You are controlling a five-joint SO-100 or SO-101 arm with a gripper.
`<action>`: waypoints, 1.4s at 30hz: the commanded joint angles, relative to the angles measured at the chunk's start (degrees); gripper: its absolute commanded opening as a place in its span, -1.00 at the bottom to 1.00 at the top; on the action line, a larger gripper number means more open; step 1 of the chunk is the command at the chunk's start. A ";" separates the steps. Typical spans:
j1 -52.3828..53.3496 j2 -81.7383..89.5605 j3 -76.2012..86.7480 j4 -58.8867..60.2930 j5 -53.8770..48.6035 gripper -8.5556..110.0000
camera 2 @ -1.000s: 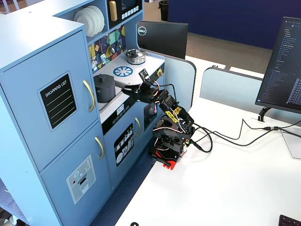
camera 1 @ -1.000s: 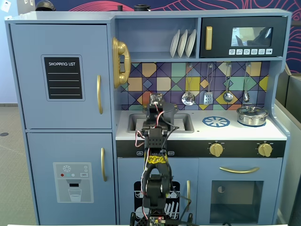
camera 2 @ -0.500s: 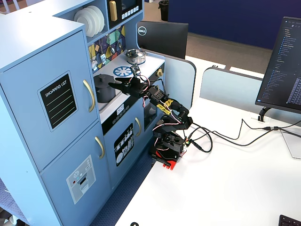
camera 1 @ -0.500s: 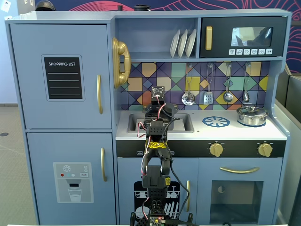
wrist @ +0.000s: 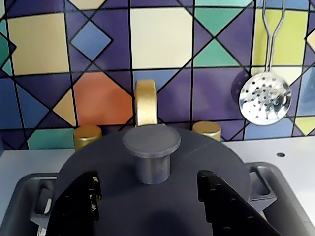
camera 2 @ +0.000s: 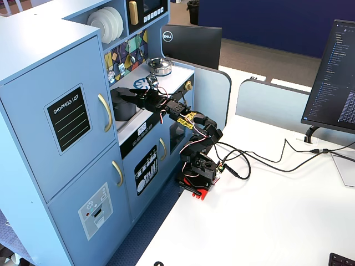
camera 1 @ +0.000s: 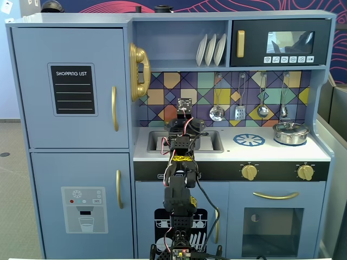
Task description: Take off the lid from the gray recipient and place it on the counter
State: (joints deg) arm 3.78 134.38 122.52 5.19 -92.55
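The dark gray lid [wrist: 98, 162] with its round knob [wrist: 151, 150] sits flat on the gray recipient [camera 2: 123, 108], which stands in the sink. In the wrist view the lid hides almost all of the pot. My gripper [wrist: 149, 179] is open just above the lid, with one black finger [wrist: 78, 204] left of the knob and the other [wrist: 226, 206] right of it. Neither touches the knob. In a fixed view the arm [camera 1: 179, 179] covers the pot; the gripper [camera 1: 185, 130] is over the sink. The white counter [camera 1: 271, 153] lies to the right.
A shiny silver pot [camera 1: 290, 132] stands at the counter's right end, beside the printed burner [camera 1: 249, 140]. The gold faucet [wrist: 146, 103] and two gold taps [wrist: 87, 137] stand just behind the lid. Utensils hang on the tiled wall, among them a slotted spoon [wrist: 265, 98].
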 commanded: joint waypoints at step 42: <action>-0.70 -11.51 -19.60 -7.91 0.53 -0.86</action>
State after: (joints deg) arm 2.72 118.74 107.84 -1.93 -91.41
